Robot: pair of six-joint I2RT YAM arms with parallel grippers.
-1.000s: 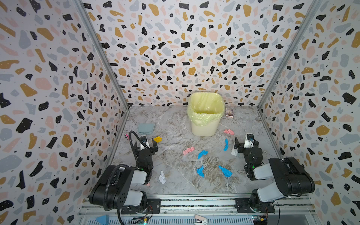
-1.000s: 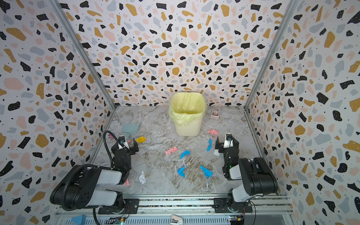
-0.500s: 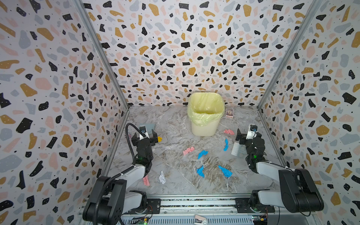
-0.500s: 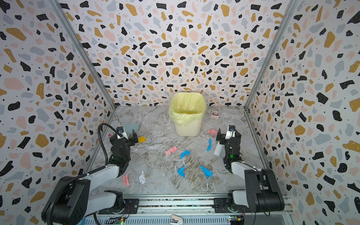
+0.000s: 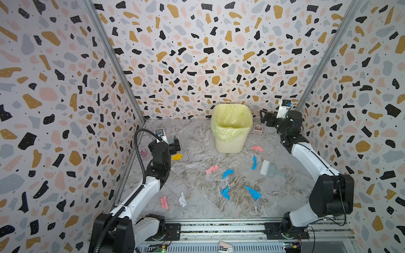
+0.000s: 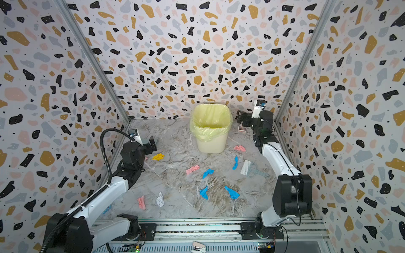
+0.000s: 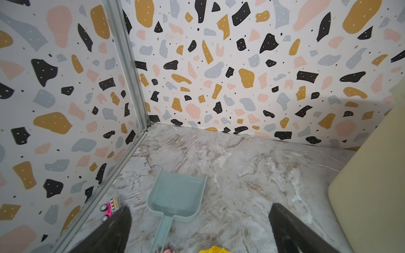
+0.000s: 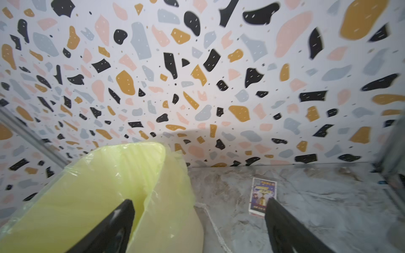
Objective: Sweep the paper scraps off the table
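Broadly, grey-white marble-patterned surface, pale yellow lined bin at back, left gripper gaping empty at left side, right gripper spread wide beside bin, blue, pink, yellow, white paper scraps scattered mid-surface

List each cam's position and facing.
Both top views: high at the front, looking down toward the back wall; left arm, right arm and the paper scraps show.
Left wrist: on the left arm, facing the back left corner; open left hand frames the dustpan.
Right wrist: on the right arm, facing the back wall; open right hand frames the card.
Shared: both wrists see the bin.
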